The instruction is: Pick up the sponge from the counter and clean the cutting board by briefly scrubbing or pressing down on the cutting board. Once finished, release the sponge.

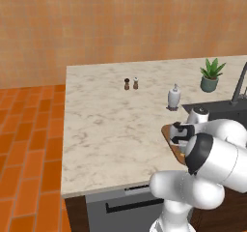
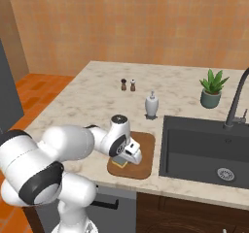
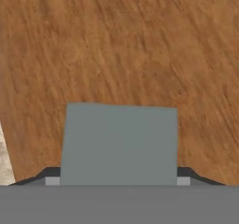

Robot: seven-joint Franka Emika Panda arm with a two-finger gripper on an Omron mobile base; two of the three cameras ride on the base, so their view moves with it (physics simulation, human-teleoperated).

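Note:
The brown wooden cutting board (image 2: 146, 148) lies on the marble counter (image 2: 87, 106) just left of the sink. My gripper (image 2: 127, 158) is down on the board's near left part, shut on the sponge (image 2: 121, 164), whose yellow layer peeks out beneath the hand. In the hand view the sponge's grey-blue top (image 3: 119, 143) sits between the dark fingertips (image 3: 187, 173), with board grain (image 3: 116, 45) close behind it. From the left base, the arm covers most of the board (image 1: 169, 134), and the gripper (image 1: 179, 140) sits over it.
Salt and pepper shakers (image 2: 128, 85) stand mid-counter. A white soap dispenser (image 2: 151, 105) is just beyond the board. The dark sink (image 2: 204, 152) with its faucet (image 2: 236, 103) lies right of the board, and a potted plant (image 2: 212, 89) stands behind it.

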